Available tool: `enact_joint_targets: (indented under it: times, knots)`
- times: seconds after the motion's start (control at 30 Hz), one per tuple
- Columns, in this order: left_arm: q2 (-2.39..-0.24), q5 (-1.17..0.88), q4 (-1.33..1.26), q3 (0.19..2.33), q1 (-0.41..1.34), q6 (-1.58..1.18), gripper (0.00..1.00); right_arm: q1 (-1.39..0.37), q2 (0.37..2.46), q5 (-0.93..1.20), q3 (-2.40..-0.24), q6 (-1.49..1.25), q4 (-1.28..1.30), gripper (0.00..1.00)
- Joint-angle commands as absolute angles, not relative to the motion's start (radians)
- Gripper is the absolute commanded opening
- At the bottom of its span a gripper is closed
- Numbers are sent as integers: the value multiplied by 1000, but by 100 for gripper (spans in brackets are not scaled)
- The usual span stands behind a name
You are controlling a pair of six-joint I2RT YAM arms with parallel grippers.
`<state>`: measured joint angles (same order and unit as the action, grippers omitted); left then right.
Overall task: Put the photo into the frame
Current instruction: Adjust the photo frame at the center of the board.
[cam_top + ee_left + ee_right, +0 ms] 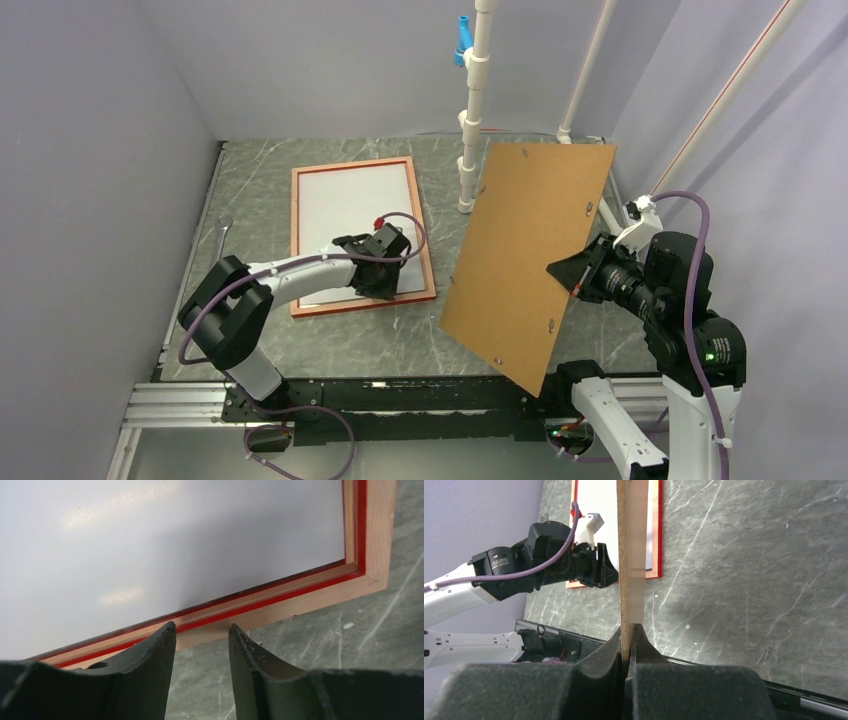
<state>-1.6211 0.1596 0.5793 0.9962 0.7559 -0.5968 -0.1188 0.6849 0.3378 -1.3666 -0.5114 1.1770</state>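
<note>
From my station I read the job as close to finished. The frame [381, 530] lay flat on the table [400, 340], left of centre and toward the far side, with its red inner lip turned up. A plain white sheet filled its opening. I took this for the photo [350, 215] lying face down, since no printed side showed. In the left wrist view the white surface ran right up to the red lip along the near side and at the right corner, with no lifted edge there. The far corners were too small in the overhead view for me to judge.

The left gripper [202, 626] hovered over the frame's near rail by the near right corner. Its fingers were partly apart with nothing between them, and I could not tell whether they touched the wood.

On the right, the right gripper [628, 630] was clenched on the edge of the backing board [525, 260]. It held the board in the air, tilted, well apart from the frame.

So I judged the seating done. What remained was to confirm that the print sat flat, and probably to lay the board over it.
</note>
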Motion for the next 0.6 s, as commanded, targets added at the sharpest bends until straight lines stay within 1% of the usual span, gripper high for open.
enact_joint_targets:
  times: [0.0, 0.23, 0.37, 0.57]
  knots:
    - [-1650, 148, 588, 953, 816, -620, 46, -121, 672, 327, -1375, -502, 1114, 0]
    - [-1645, 117, 561, 914, 893, -641, 43, -122, 670, 312, -1374, -494, 1122, 0]
    - [-1630, 73, 517, 877, 936, -629, 43, -121, 670, 307, -1374, -488, 1127, 0]
    - [-1630, 66, 532, 862, 990, -606, 44, -121, 673, 303, -1380, -483, 1135, 0]
